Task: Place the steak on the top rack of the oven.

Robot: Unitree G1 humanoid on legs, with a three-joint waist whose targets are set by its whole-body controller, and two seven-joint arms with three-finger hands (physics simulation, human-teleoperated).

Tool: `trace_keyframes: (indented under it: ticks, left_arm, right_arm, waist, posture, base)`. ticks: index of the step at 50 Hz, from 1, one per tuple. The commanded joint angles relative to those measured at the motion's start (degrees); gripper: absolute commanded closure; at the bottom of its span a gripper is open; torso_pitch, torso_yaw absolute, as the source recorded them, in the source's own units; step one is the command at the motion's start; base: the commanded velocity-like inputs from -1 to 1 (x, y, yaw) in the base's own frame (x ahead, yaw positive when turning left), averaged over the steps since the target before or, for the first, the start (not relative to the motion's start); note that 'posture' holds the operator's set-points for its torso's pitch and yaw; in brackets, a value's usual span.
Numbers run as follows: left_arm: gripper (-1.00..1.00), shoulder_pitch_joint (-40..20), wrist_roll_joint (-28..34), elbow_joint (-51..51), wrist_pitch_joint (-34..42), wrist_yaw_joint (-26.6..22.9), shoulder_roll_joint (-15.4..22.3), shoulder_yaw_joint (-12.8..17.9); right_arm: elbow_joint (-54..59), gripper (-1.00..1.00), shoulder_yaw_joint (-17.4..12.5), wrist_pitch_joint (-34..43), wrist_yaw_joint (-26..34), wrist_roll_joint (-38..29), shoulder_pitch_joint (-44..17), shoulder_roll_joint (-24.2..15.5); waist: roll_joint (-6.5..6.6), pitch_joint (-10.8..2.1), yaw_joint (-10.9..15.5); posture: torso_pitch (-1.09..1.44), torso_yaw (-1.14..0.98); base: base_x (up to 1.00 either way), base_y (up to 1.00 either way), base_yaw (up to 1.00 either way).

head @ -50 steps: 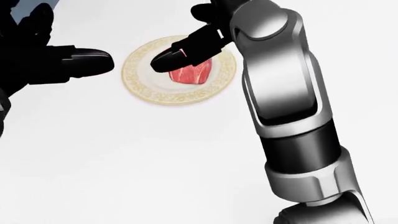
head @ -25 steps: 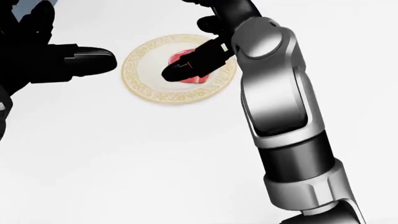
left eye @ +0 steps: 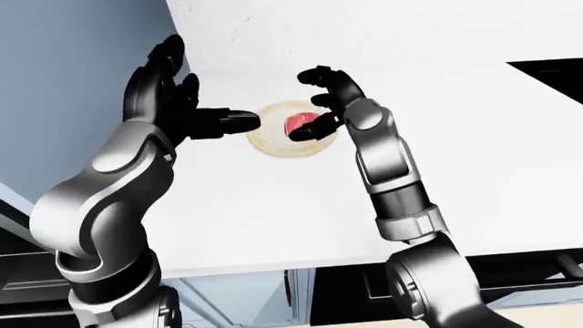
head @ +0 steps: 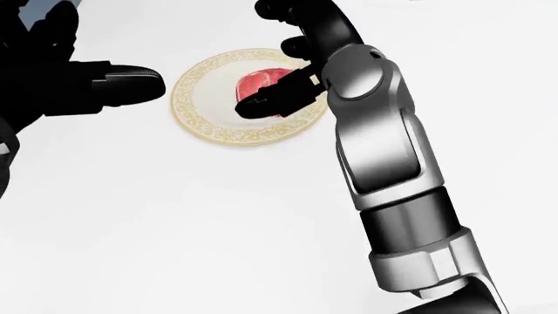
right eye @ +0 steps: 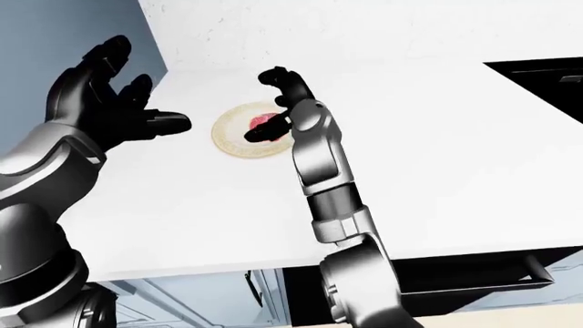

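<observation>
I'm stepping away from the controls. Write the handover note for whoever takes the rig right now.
Right hand: open, fingers spread about the steak, one finger lying across it; no closed grasp yet.
Left hand: open, empty, hovering left of the plate.
Steak lies on the plate on the white counter.
Done: reach to the steak. Left: grasp it, lift, carry it to the oven's top rack. The oven's rack is not in view.

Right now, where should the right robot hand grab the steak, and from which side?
Across its narrow sides, from above. The steak lies flat on the plate, so only its edges offer purchase. The right robot hand hangs open over it, one finger crossing its lower edge. The left robot hand stands open, clear of the plate.
</observation>
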Motion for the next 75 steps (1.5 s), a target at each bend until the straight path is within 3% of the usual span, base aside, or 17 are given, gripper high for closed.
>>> trace_keyframes:
  ticks: [1,52,75]
  left_arm:
    - [-1.00,-1.9,0.2,-1.3,-1.7,0.0,0.6,0.6]
    - [-1.00,-3.1,0.2,-0.4,-1.6,0.3,0.3,0.3]
    - [-1.00,-1.5,-1.3,-2.7,-1.0,1.0,0.4,0.8]
  right_arm:
    - [-1.6,-0.50,-0.3,-2.1,-0.9,0.0,-2.4,-0.3]
    - [26.2,-0.49,-1.4,-18.3,-10.1,3.6,-10.3,-1.4]
    - [30.3,-0.44,-1.7,-20.5,-12.8,4.4,-11.3,-1.1]
  waist:
    - [0.19,-1.75,0.0]
    - [0.14,-1.97,0.0]
    - [0.16,-1.98,0.1]
  posture:
    - [0.00,0.00]
    - [0.00,0.00]
    - [0.00,0.00]
  base:
    - [0.00,0.00,0.00]
    - [0.00,0.00,0.00]
    - [0.00,0.00,0.00]
